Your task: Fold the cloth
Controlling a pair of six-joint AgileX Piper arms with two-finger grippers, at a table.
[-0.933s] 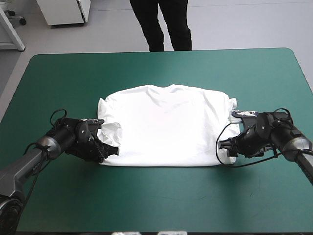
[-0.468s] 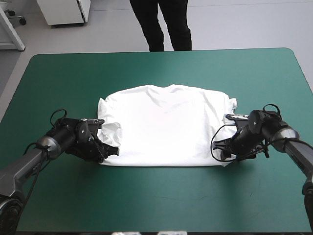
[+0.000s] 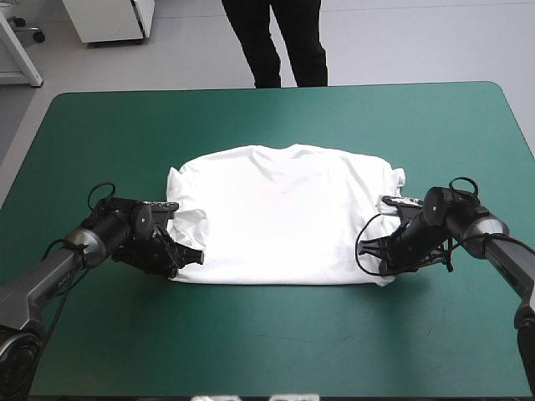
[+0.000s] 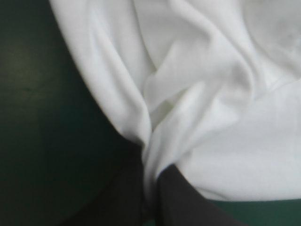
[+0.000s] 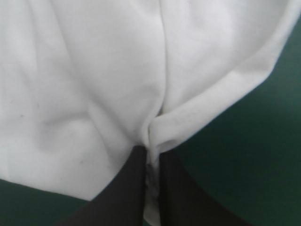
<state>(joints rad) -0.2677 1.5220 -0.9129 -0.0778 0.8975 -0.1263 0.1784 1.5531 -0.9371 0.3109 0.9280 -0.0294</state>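
Note:
The white T-shirt (image 3: 280, 213) lies spread flat at the middle of the teal-green table, folded to a wide rectangle. My left gripper (image 3: 191, 256) holds its near left corner, where the cloth bunches up. In the left wrist view the black fingers (image 4: 186, 202) are shut on a pinched fold of T-shirt (image 4: 207, 94). My right gripper (image 3: 378, 255) sits at the near right corner. In the right wrist view its fingers (image 5: 129, 193) are all but shut with a ridge of T-shirt (image 5: 103, 75) pinched between them.
Bare teal-green cover (image 3: 276, 342) surrounds the T-shirt on all sides, narrowest toward the far edge (image 3: 276, 88).
My right gripper has slid leftward onto the T-shirt's near right corner and shut on the cloth. The left gripper has kept its hold and hardly moved.

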